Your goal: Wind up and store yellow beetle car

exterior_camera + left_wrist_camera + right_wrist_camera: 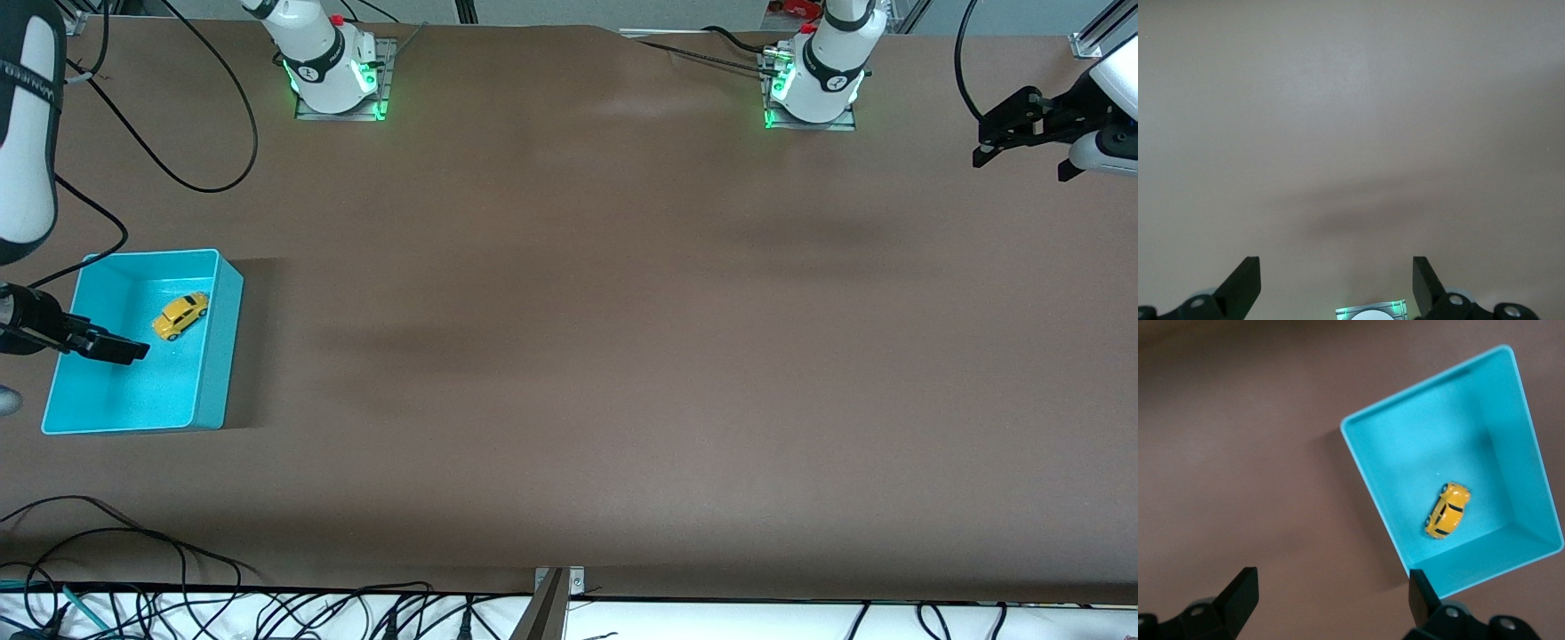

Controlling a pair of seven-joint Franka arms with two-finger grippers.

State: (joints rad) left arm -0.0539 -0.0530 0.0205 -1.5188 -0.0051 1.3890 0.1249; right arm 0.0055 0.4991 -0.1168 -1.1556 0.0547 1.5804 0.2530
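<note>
**Yellow car lying in the cyan bin, both tools open and holding nothing**

The yellow beetle car point(180, 316) is sitting on the floor of the cyan bin point(219, 356), on its wheels and turned at an angle to the bin's walls; it is lying in the half of the bin farther from the front camera, close to the long wall that faces the middle of the table, though whether it is touching that wall cannot be told; the right wrist view is showing the same car point(1447, 510) from above, dark windows up, with bare cyan floor point(1425, 447) around it. The bin is standing on the brown table point(578, 356) at the right arm's end, well apart from both robot bases.

The right tool point(111, 347) is hanging over the bin's outer long rim, its fingers point(1421, 597) standing wide apart with nothing between them; it is not touching the car. The left tool point(1022, 156) is waiting in the air over the left arm's end of the table, near the table's edge; its fingers point(1245, 283) are likewise spread wide and gripping nothing, with only bare table surface point(1351, 133) showing below them.
</note>
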